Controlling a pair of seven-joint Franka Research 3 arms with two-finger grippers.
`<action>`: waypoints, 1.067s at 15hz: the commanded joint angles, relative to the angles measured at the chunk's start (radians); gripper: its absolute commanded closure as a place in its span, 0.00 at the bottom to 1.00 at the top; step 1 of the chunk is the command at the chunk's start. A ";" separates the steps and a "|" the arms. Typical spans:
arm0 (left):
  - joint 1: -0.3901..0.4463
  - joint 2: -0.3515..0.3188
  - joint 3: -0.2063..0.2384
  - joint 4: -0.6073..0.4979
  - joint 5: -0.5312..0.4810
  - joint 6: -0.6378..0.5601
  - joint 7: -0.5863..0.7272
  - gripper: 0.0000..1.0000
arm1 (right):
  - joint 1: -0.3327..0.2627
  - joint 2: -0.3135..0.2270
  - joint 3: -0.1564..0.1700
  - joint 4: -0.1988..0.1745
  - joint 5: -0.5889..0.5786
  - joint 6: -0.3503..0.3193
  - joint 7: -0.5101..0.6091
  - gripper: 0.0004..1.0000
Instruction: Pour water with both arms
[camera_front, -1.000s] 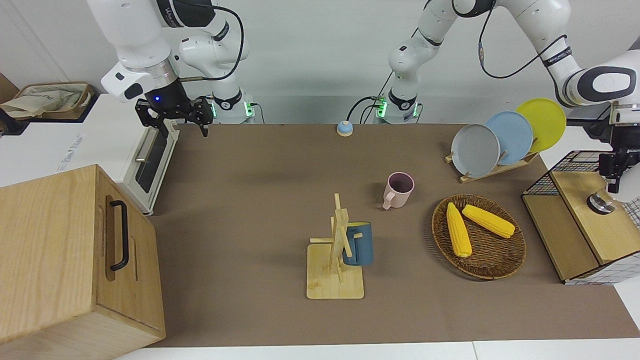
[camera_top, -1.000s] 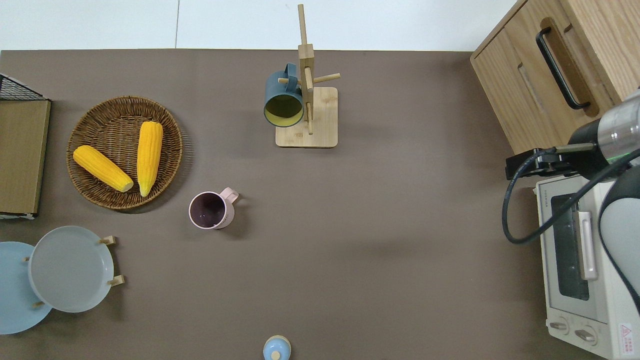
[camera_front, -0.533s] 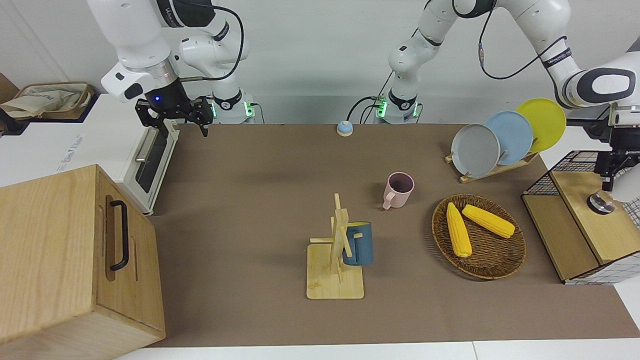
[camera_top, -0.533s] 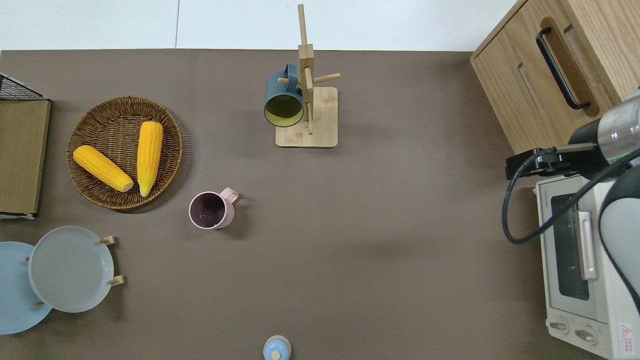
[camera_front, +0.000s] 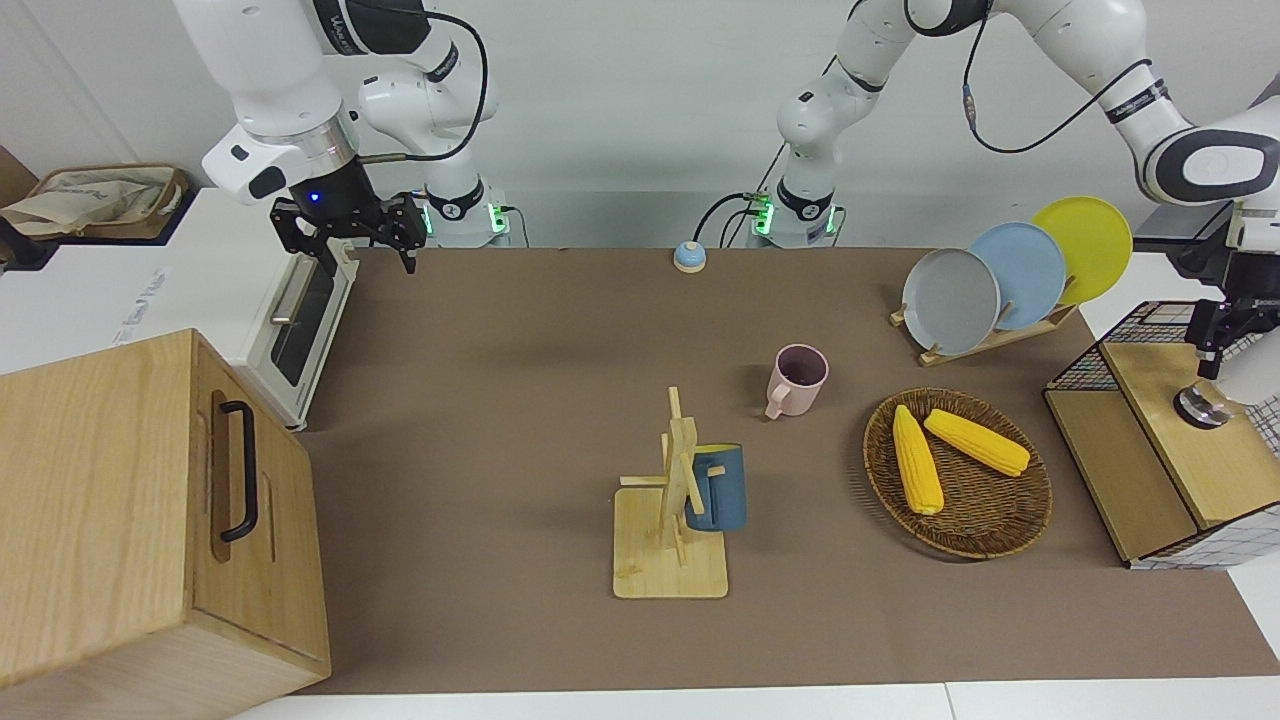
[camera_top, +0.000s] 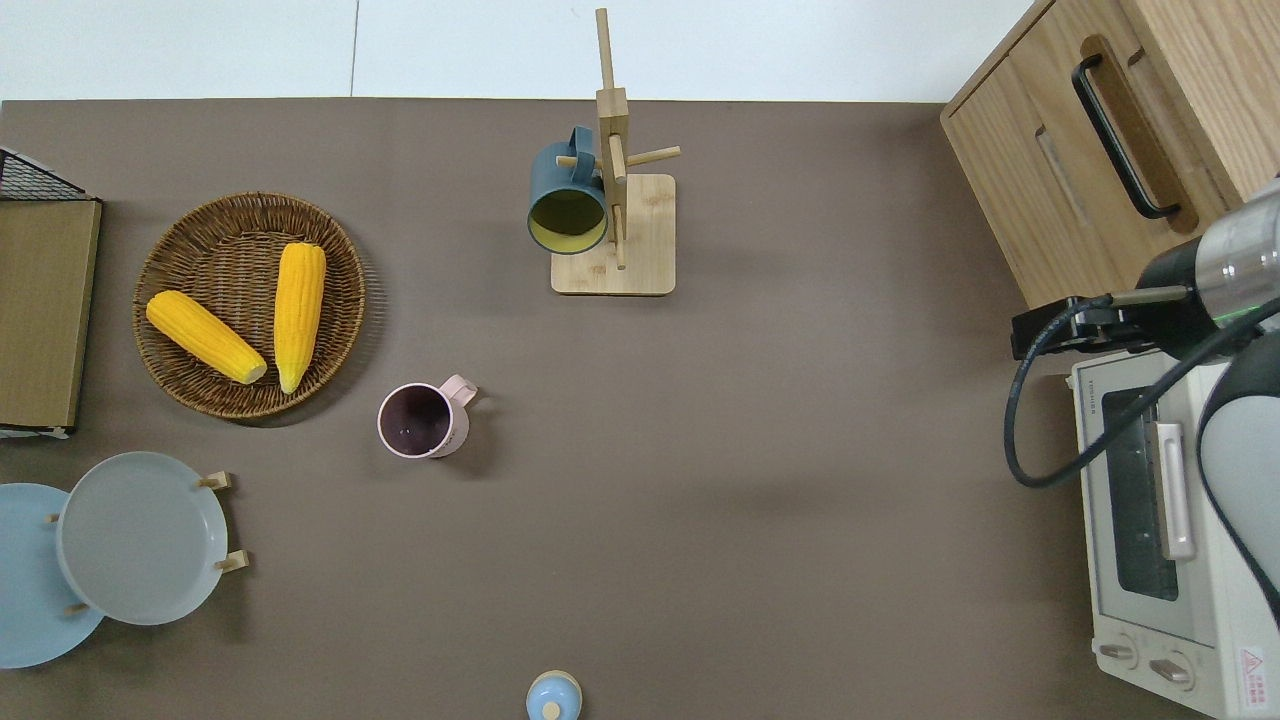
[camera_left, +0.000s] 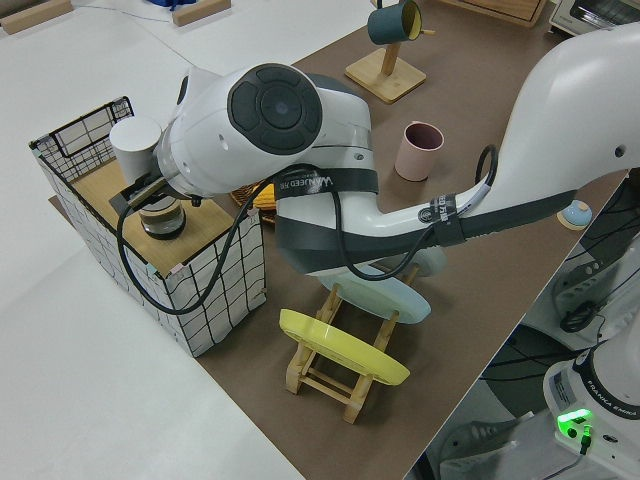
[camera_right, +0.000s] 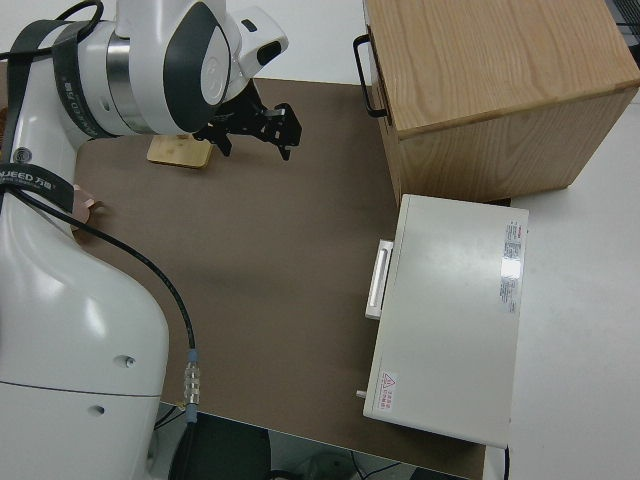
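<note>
- The wooden cabinet (camera_front: 150, 500) and the toaster oven (camera_front: 300, 320) stood together at the right arm's end of the table.
- The right gripper (camera_front: 350, 238) hung over the cloth beside the oven and the cabinet, fingers spread apart and holding nothing. A careless swing toward the table's middle could have clipped the oven door handle or the cabinet's edge, since both were close by.
- The mug rack (camera_front: 670, 560) stood mid-table, farther from the robots than the other cups, with a blue mug (camera_front: 718, 490) hung on a peg by its handle. Pulling the mug sideways rather than along the peg would likely have tipped the light rack.
- The pink mug (camera_front: 797, 378) stood upright and empty on the cloth, nearer the robots than the rack (probably the cup to be filled). It was light, so a nudge from a finger could have slid or toppled it, and a poorly aimed pour would have wetted the cloth.
- The wicker basket (camera_front: 960, 545) with two corn cobs (camera_front: 917, 460) lay beside the mug, and the plates (camera_front: 950, 300) stood in their rack nearer the robots. A low arm sweep could have caught either.
- The left gripper (camera_front: 1212, 355) was over the wire crate (camera_front: 1160, 500), at a standing vessel (camera_front: 1203, 405) with a white top and a clear, metal-based bottom. I could not tell whether its fingers were apart or together. A careless move could have knocked the vessel over or snagged the crate's wire rim.
</note>
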 joint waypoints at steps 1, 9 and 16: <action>0.013 0.002 -0.003 0.098 0.138 -0.191 -0.121 0.01 | -0.005 -0.012 0.001 -0.007 0.012 0.003 -0.020 0.01; 0.010 0.002 0.019 0.251 0.352 -0.550 -0.268 0.01 | -0.005 -0.012 0.001 -0.007 0.012 0.003 -0.020 0.01; -0.025 -0.038 -0.003 0.321 0.439 -0.856 -0.509 0.01 | -0.005 -0.012 0.000 -0.007 0.012 0.003 -0.020 0.01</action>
